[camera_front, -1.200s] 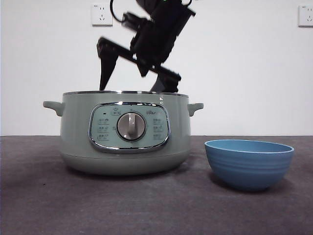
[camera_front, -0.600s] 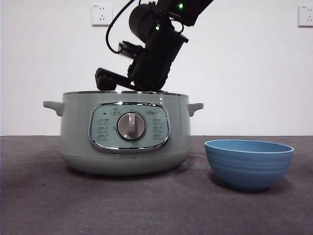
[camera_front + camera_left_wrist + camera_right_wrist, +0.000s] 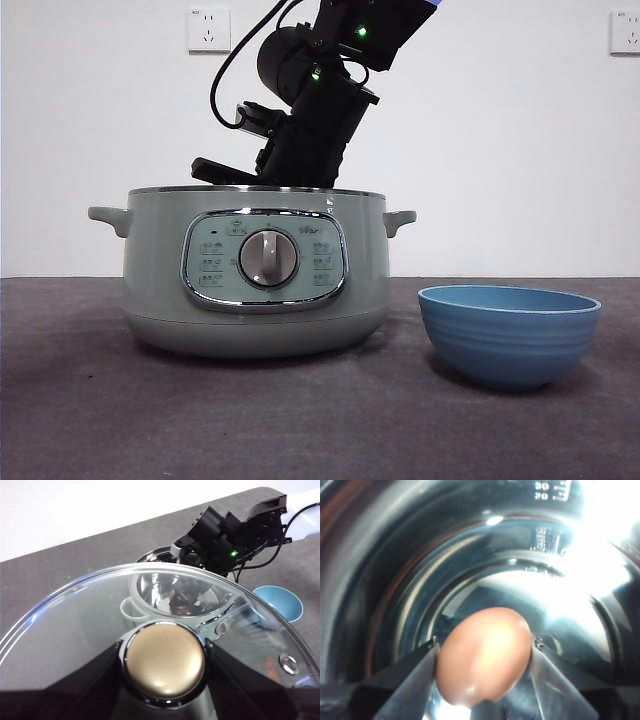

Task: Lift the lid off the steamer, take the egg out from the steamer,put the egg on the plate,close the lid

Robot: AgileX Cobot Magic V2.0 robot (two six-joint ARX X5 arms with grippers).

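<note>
Since a second ago, we see the right gripper (image 3: 484, 647) has sunk into the pale sage-green round steamer (image 3: 255, 275). Its jaws touch both sides of the reddish-brown oval egg (image 3: 484, 655) inside. The deep blue ridged plate (image 3: 510, 335) sits at the steamer's three o'clock. The left gripper (image 3: 162, 657) clamps the domed glass lid (image 3: 90, 615) by its knob.
</note>
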